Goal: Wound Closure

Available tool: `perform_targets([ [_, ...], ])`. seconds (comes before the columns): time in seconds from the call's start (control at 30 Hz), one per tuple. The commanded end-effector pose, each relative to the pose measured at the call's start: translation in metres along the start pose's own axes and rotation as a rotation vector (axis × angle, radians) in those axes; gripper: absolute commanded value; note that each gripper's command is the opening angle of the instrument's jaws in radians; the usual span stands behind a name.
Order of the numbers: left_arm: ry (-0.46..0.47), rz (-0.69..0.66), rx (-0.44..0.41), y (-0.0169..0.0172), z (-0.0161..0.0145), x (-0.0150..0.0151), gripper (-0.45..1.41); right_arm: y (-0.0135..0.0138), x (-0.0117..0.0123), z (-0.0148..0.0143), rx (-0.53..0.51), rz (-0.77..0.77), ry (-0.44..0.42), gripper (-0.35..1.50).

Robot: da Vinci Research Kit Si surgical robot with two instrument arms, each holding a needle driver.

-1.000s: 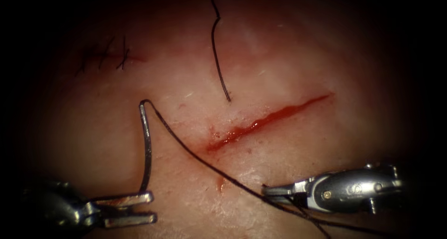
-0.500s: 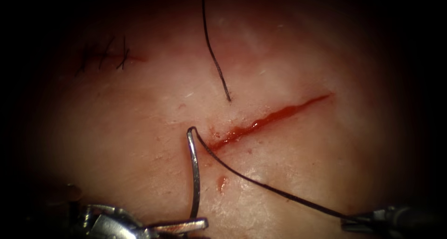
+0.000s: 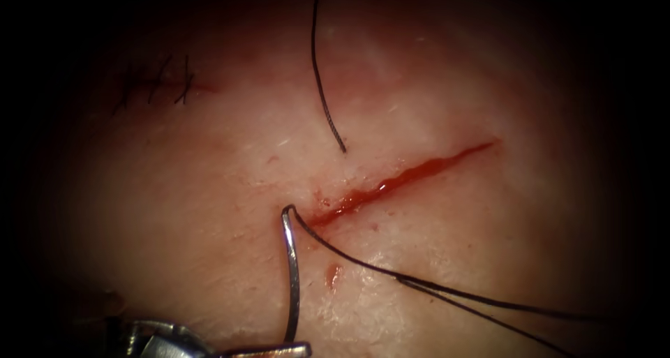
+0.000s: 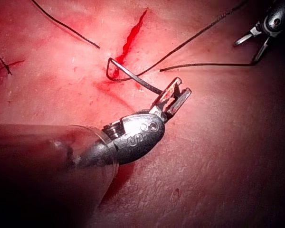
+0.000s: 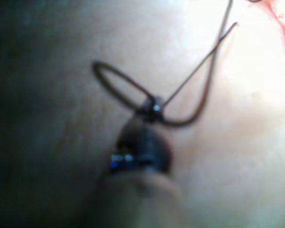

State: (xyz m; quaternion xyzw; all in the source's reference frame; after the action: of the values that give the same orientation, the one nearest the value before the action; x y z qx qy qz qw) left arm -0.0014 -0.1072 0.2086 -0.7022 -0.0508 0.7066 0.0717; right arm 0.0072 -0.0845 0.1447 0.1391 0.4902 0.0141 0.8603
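Since the earlier frame, the right claw (image 4: 254,42) has slid out of the endoscope view's lower right edge, and the thread (image 3: 447,288) now trails there as two strands; the needle (image 3: 291,274) has barely shifted; the left claw (image 3: 269,349) is closed on the needle near its pointed end, at the endoscope view's bottom edge; the needle's swaged end, where the thread joins, sits at the left end of the cut (image 3: 398,182), on the tissue (image 3: 174,211); whether it enters cannot be told; the right claw, seen in the left wrist view, has jaws apart with thread at one jaw; a thread enters the skin above the cut.
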Motion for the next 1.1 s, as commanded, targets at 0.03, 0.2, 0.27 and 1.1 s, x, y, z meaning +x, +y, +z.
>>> perform_targets([
  [0.03,0.0,-0.007,0.004,0.0008,0.0001,-0.0003,-0.45,0.0002,0.0002,0.0006,-0.015,0.018,0.001,1.38],
  [0.2,-0.005,-0.018,0.008,0.0003,-0.0029,0.0007,-0.45,0.0028,0.0009,-0.0011,0.081,0.014,-0.034,1.35],
  [0.27,-0.004,-0.021,0.004,0.0002,-0.0039,0.0009,-0.45,0.0045,0.0015,-0.0016,0.153,-0.021,-0.087,1.3],
  [1.1,0.038,0.004,-0.062,-0.0018,-0.008,0.0051,-0.45,0.0162,0.009,0.0124,0.043,-0.087,0.025,1.3],
])
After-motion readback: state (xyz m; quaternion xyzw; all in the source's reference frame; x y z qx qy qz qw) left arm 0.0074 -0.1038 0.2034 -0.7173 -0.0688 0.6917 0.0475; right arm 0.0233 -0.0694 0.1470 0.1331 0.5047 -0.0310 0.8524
